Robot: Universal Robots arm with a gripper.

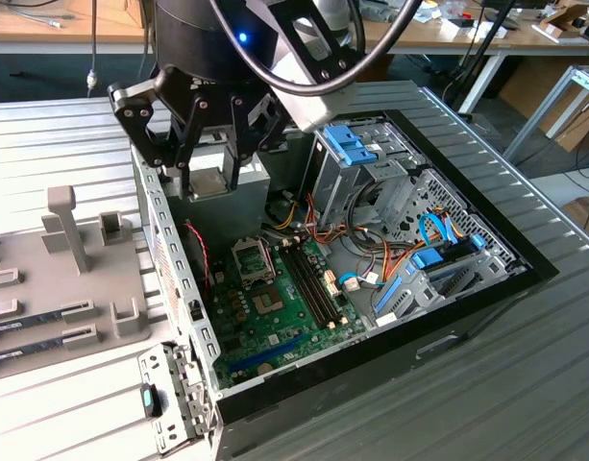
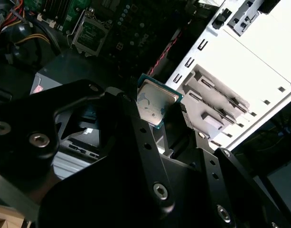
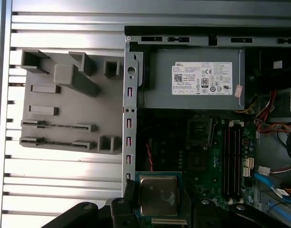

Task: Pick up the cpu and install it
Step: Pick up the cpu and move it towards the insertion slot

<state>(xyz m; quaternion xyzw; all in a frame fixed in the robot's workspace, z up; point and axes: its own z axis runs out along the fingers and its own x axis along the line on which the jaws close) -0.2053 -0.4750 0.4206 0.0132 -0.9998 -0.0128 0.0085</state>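
Right now the cpu point(image 3: 158, 195) is off the surface, clamped edge-on between the black fingers point(image 2: 136, 129) of the gripper point(image 1: 209, 179), with its silvery metal top and thin green rim plain in both wrist views. In the exterior view the gripper hangs over the open computer case point(image 1: 448, 317), above the grey power-supply box point(image 3: 192, 78) and close to the case's perforated side wall point(image 1: 169, 240). The chip is clear of the green motherboard point(image 1: 275, 307), and the square metal-framed socket point(image 1: 251, 257) lies apart from it, beside the long memory slots point(image 1: 308, 279). Outside that wall, a grey fixture point(image 1: 73, 279) with posts and slots sits on the ribbed metal surface point(image 1: 525, 375), close to the case's edge.
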